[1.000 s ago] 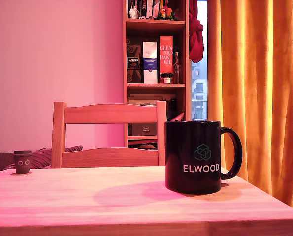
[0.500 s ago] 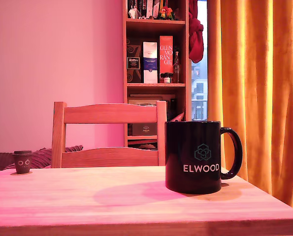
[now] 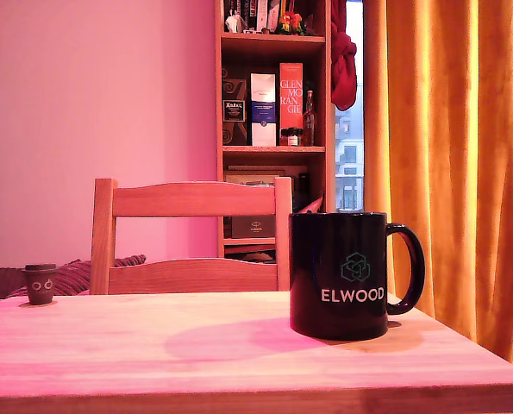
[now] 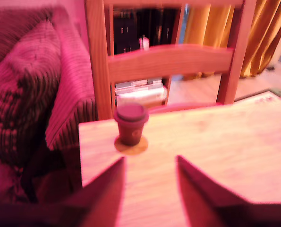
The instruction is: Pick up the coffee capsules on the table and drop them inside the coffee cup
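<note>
The gripper (image 4: 149, 163) is held with jaws partly open and empty, the dark capsule (image 4: 131, 124) is stood upright just beyond on the table (image 3: 196, 354), and the coffee cup (image 3: 339, 274) is placed well apart.

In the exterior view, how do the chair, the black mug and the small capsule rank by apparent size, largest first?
1. Chair, though the table hides its lower part.
2. Black mug, nearer the camera, so it looks larger than it is.
3. Capsule, clearly smallest, at the table's far corner.
</note>
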Tool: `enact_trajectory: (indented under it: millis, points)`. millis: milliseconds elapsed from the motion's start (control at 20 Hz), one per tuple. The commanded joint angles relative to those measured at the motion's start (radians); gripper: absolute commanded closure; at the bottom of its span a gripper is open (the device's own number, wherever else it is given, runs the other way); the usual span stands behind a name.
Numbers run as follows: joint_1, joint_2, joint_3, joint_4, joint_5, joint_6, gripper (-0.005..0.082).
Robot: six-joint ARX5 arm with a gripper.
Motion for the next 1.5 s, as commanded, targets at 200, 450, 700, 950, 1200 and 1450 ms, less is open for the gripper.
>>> enact_trajectory:
  millis: [200, 450, 700, 950, 1200, 1450]
  points:
    - [-0.003, 0.106, -0.002, 0.139, 0.005, 0.033, 0.0162]
    - [-0.003, 0.192, -0.002, 0.222, 0.006, 0.033, 0.0163]
    - [-0.003, 0.246, 0.005, 0.248, 0.007, 0.032, 0.0163]
    - [-0.003, 0.311, 0.056, 0.254, 0.013, 0.033, 0.0163]
    - [-0.003, 0.419, 0.13, 0.288, 0.013, 0.037, 0.0163]
    - [-0.003, 0.51, 0.206, 0.299, 0.013, 0.038, 0.0163]
